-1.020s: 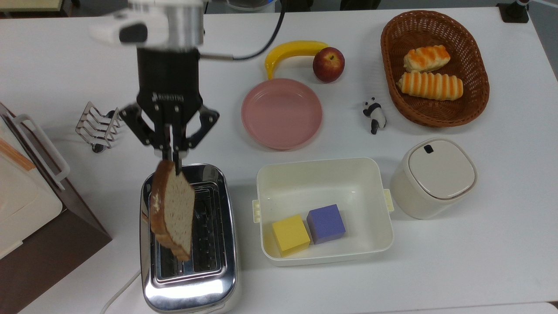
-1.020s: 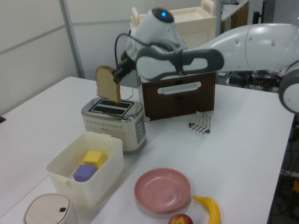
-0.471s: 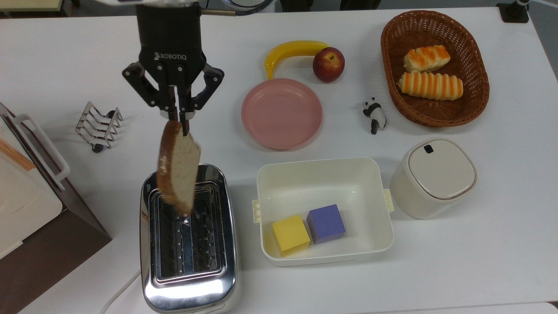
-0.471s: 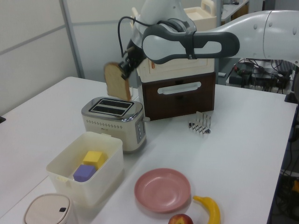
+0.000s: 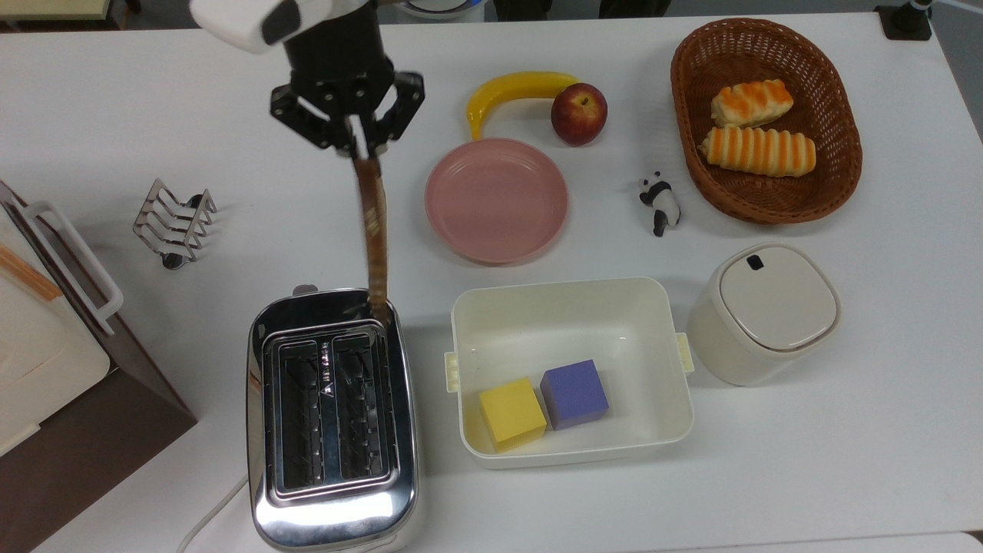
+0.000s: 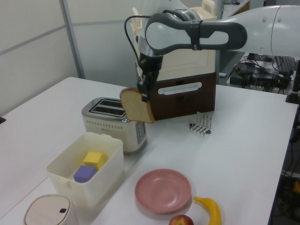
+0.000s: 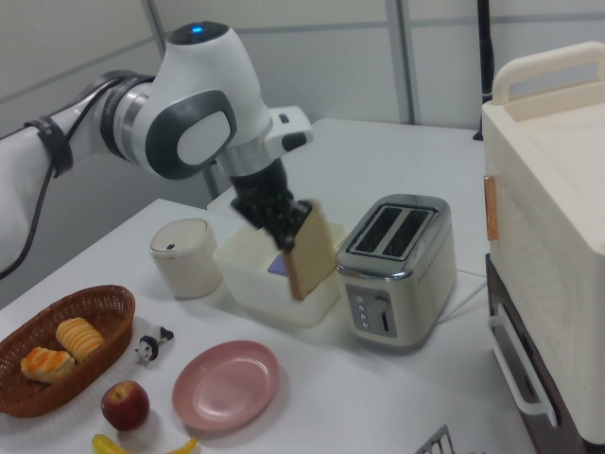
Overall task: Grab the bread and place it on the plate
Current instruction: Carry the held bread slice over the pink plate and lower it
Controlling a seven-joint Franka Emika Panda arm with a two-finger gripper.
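Observation:
My gripper [image 5: 361, 150] [image 6: 142, 92] [image 7: 291, 223] is shut on the top edge of the bread [image 5: 374, 230] [image 6: 137, 106] [image 7: 308, 249], a brown slice with a darker crust. The slice hangs in the air, edge-on in the top view, between the toaster [image 5: 332, 415] and the pink plate [image 5: 496, 198] [image 6: 163, 190] [image 7: 227, 384]. In the top view the gripper is to the left of the plate. The plate has nothing on it.
A white tub [image 5: 570, 371] holds a yellow and a purple cube. A lidded canister [image 5: 762, 311], panda figure [image 5: 660, 201], banana [image 5: 516, 91], apple [image 5: 578, 113] and a basket [image 5: 765, 119] with striped rolls surround the plate. A toast rack [image 5: 173, 223] and a brown cabinet [image 5: 54, 361] stand on the top view's left.
The gripper has carried the bread away from over the toaster and toward the plate, rightward in the top view. The slice has turned edge-on in the top view.

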